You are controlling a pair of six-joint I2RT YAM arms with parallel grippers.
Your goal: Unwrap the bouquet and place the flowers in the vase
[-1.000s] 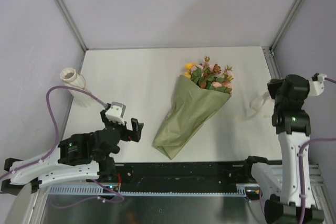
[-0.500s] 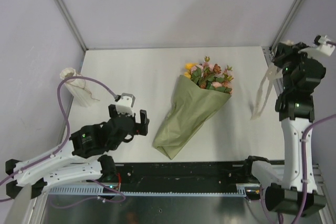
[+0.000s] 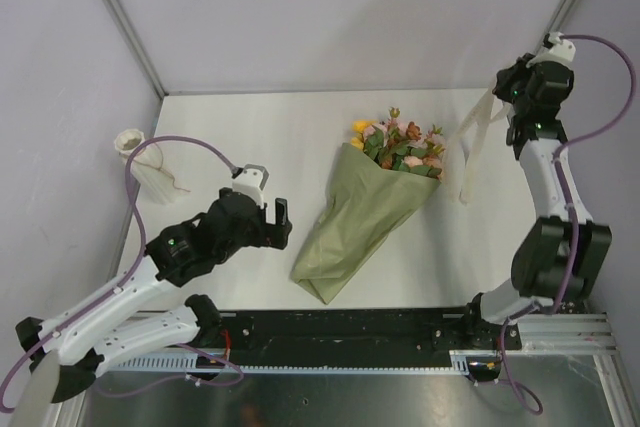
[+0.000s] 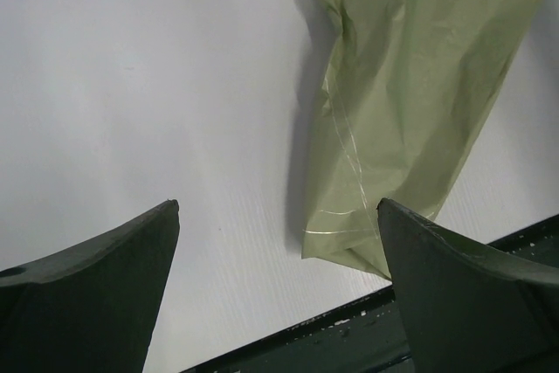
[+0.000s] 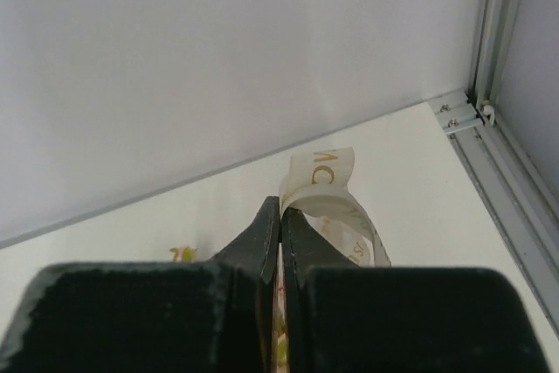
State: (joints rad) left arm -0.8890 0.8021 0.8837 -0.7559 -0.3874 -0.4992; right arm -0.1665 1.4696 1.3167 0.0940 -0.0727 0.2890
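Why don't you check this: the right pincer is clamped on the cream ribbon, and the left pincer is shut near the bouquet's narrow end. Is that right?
Not quite. The left pincer is open, not shut: the left wrist view shows its fingers wide apart near the bouquet's narrow end. The rest holds: the right pincer is clamped on the cream ribbon.

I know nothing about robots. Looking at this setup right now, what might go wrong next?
1. The ribbon hangs loose from the shut right gripper, close to the flowers; a swing might snag the blooms.
2. The left arm's purple cable loops right beside the vase; arm motion might tip it.
3. The open left gripper faces the thin paper of the bouquet, which may slide rather than be caught.
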